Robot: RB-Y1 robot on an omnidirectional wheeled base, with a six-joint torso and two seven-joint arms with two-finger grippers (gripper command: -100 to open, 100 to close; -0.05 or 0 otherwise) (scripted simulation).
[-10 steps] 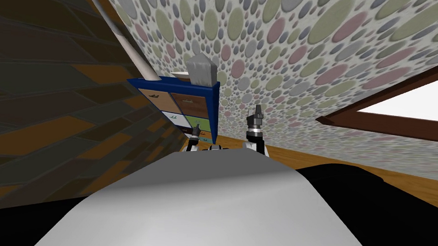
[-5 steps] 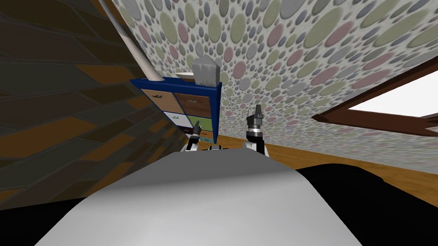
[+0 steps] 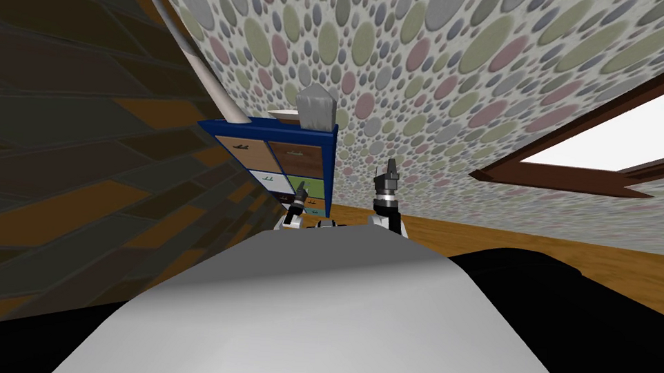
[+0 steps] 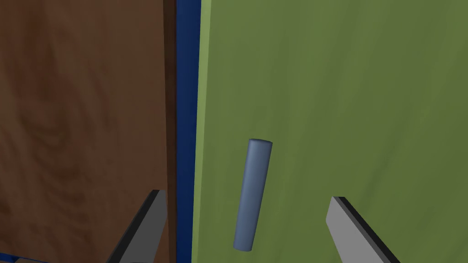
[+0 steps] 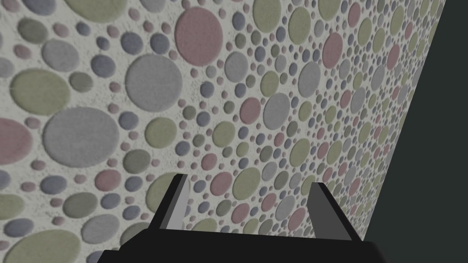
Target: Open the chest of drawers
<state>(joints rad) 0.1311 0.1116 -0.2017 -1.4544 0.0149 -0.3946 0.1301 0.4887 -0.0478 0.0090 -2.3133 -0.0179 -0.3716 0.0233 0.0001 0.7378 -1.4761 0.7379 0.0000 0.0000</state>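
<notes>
Chest (image 3: 283, 158): left of frame centre in the head view, blue frame, back against the dotted wall (image 3: 431, 74). It stands upright with two columns of drawers, and its front faces frame left and toward me. A bowl (image 3: 283, 114) and a grey block (image 3: 315, 108) sit on its top. All fronts look flush with the frame, though they are too small here to be sure.

Left pincer (image 3: 300, 189): at the chest's right-hand column, in front of the green drawer (image 4: 343, 91). In the left wrist view it is spread wide, gripping nothing. The handle (image 4: 252, 194), a short blue-grey bar, lies between the two fingers and clear of both.
- Handle's long axis: roughly along the fingers, slightly tilted, and near parallel to the blue frame strip (image 4: 187, 114).
- The opening spans the bar's short axis.
- One finger (image 4: 151, 214) is in front of the brown drawer (image 4: 82, 114), across the strip. The other finger (image 4: 347, 223) is over the green front.
- The bar sits near the green drawer's edge by the strip, with much more bare green on its other side.

Right pincer (image 3: 392, 166): raised just right of frame centre, well apart from the chest, facing the dotted wall. Its fingers (image 5: 176, 201) are apart, holding nothing.

Open room: a wooden floor strip (image 3: 529, 240) runs right of the chest along the wall foot. A window (image 3: 601, 145) is at far right.
</notes>
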